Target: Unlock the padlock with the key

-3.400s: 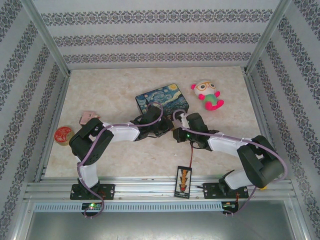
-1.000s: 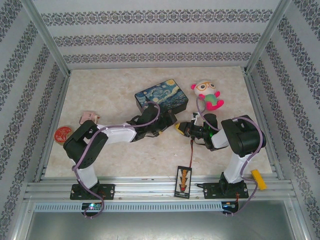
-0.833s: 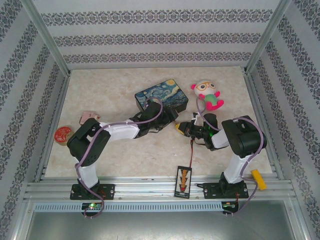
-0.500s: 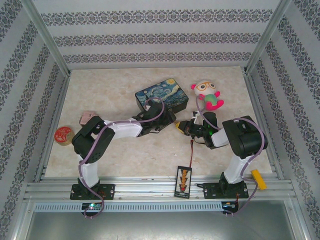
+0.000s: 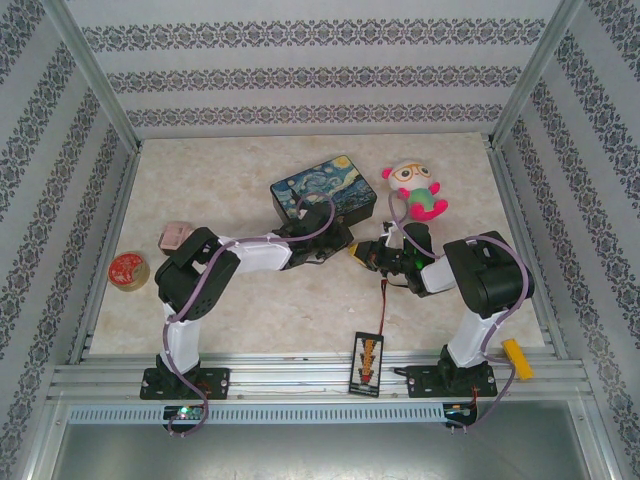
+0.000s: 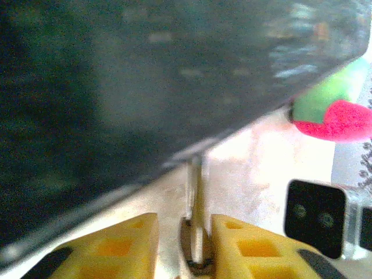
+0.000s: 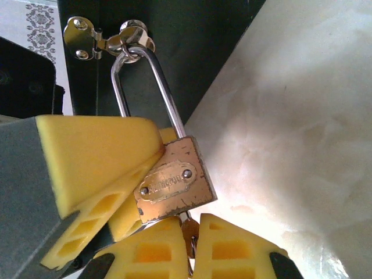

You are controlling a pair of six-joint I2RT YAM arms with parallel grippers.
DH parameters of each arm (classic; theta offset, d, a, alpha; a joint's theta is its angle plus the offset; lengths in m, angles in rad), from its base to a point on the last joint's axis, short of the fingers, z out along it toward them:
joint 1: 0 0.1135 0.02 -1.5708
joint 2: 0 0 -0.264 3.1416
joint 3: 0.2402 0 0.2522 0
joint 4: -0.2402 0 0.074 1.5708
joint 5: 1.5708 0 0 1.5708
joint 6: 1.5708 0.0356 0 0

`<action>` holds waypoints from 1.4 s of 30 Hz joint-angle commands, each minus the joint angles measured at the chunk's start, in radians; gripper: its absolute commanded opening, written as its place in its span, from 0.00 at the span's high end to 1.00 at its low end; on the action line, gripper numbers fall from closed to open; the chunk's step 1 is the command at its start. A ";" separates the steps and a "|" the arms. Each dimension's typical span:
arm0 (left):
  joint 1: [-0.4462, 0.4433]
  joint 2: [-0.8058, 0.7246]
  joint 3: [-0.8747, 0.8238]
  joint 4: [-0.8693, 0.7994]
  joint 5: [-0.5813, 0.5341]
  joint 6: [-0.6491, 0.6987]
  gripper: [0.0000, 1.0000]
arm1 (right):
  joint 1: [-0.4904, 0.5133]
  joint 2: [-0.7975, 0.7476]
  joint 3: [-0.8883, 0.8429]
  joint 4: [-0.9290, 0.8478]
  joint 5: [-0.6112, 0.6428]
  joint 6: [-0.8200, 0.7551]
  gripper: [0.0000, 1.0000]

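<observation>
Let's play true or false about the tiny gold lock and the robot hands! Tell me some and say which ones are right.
1. The small brass padlock hangs from the shiny metal latch of the blue starry-painted box. True.
2. The right gripper pinches a small metal key right under the padlock. True.
3. The green-and-pink plush doll sits on top of the box. False: it lies on the marble-look table, to the right of the box.
4. The round red tin touches the doll. False: it sits at the table's left edge, far from the doll.
</observation>
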 commanded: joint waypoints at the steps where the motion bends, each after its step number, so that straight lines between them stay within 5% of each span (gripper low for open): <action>1: -0.013 0.005 0.011 -0.012 0.009 0.006 0.89 | 0.002 -0.037 0.021 -0.010 0.033 -0.005 1.00; 4: -0.014 -0.014 -0.006 -0.008 0.012 -0.001 0.99 | -0.002 -0.078 0.016 -0.068 0.043 -0.049 0.88; 9: -0.011 -0.070 -0.045 -0.023 0.017 0.009 1.00 | 0.005 -0.235 0.004 -0.360 0.126 -0.225 0.70; 14: -0.011 -0.118 -0.088 -0.026 0.048 -0.007 1.00 | 0.056 -0.451 0.024 -0.727 0.306 -0.441 0.67; 19: -0.011 -0.166 -0.137 -0.020 0.085 -0.041 1.00 | 0.223 -0.584 0.072 -0.963 0.553 -0.600 0.68; 25: -0.012 -0.208 -0.168 -0.059 0.108 -0.053 1.00 | 0.385 -0.588 0.133 -1.040 0.739 -0.665 0.70; 42: -0.007 -0.212 -0.197 -0.029 0.136 -0.084 1.00 | 0.486 -0.422 0.262 -1.072 0.841 -0.749 0.73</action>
